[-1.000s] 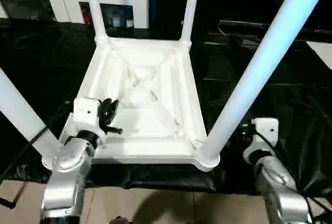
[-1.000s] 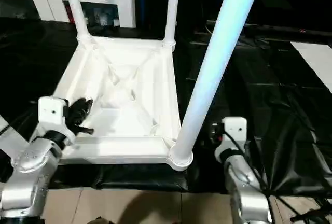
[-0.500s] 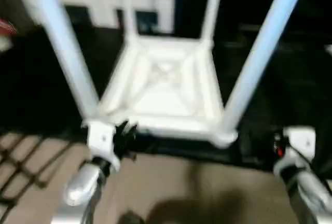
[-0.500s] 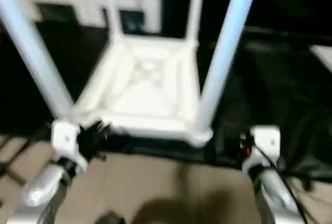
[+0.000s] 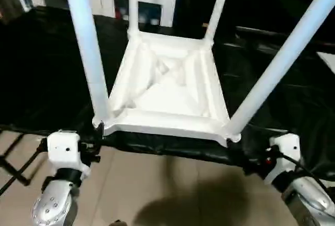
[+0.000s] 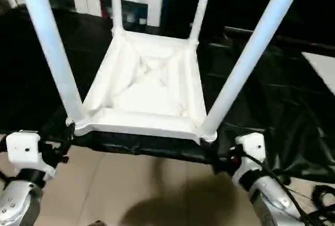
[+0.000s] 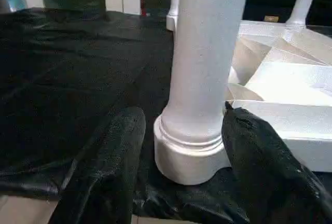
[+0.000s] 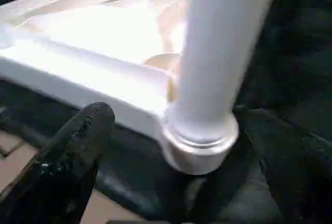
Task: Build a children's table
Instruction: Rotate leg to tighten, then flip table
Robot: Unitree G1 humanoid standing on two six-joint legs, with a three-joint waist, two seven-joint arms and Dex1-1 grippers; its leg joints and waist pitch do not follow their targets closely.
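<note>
Four legs are seen seated in the corner sockets of the table, which lies upside down on the black worktop, its near edge at the worktop's front edge. Legs point up and splay slightly outward; each long axis runs near vertical. The top's long axis is judged to run away from the robot.

Handling, as judged: hollow white plastic, light, stiff, smooth and likely slippery; legs may pull out of the sockets if lifted by them alone. Best hold is judged low on the near legs, just above the flared collars, or on the rim.

Left tool is apart, its fingers standing either side of the near left socket, not clamped. Right tool is wide apart, straddling the near right socket, nothing held.
</note>
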